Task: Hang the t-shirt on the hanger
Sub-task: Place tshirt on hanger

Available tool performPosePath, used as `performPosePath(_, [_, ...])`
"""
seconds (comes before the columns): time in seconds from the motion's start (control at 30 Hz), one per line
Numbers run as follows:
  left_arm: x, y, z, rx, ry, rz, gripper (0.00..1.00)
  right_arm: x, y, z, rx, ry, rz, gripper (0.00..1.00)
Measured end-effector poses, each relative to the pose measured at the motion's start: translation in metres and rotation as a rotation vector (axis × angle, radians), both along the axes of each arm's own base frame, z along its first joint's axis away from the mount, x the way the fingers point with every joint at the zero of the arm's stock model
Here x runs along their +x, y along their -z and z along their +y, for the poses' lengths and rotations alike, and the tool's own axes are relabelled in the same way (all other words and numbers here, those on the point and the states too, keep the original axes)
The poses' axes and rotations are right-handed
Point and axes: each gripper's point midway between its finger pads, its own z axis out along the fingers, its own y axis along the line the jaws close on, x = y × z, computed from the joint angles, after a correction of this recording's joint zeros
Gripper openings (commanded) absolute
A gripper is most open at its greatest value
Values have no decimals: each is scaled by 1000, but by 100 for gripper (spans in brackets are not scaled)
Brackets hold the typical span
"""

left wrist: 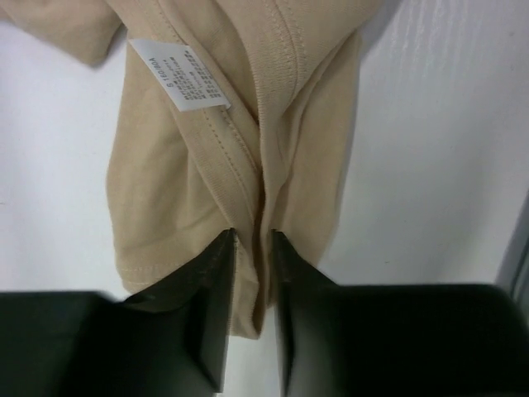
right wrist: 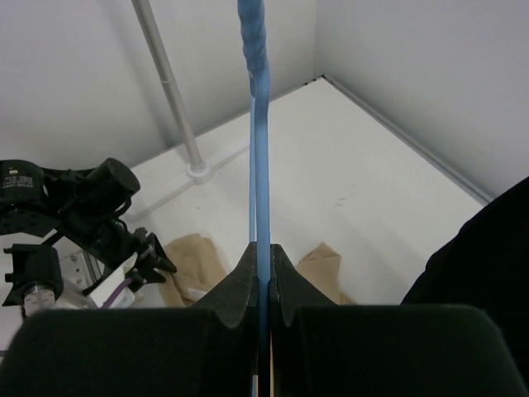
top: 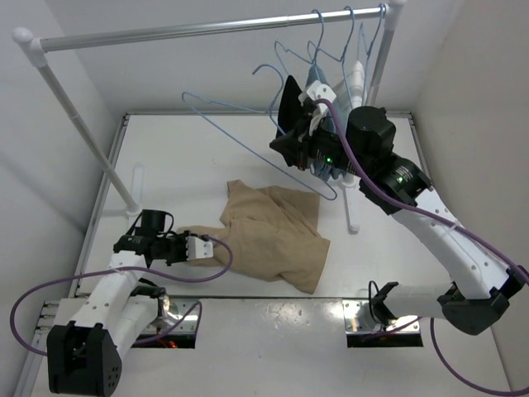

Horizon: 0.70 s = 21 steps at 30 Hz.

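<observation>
The left gripper (left wrist: 252, 248) is pinching the bunched shirt (top: 277, 236); the right gripper (right wrist: 262, 265) is clamping the thin hanger (right wrist: 259, 165), probably risking it twisting loose.

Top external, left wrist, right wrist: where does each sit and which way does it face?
Top external: above, behind the bases, looking down on the table; left arm, right arm show.
Left wrist: low, facing the t-shirt pinched by the left gripper; its fingers show.
Right wrist: raised, looking down along the hanger in the right gripper; its fingers show.
Shared: all see the t-shirt.
</observation>
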Motion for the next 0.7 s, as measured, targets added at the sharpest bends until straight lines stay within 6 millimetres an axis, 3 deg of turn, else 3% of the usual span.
performPosePath(0.4, [12,-4,-5,-34,-25,-32,32,-5,35,-2,-21,4,90,0])
performPosePath(0.7, [14,6,-9,-38,-28,-11,32,-10,34,-5,-10,5,93,0])
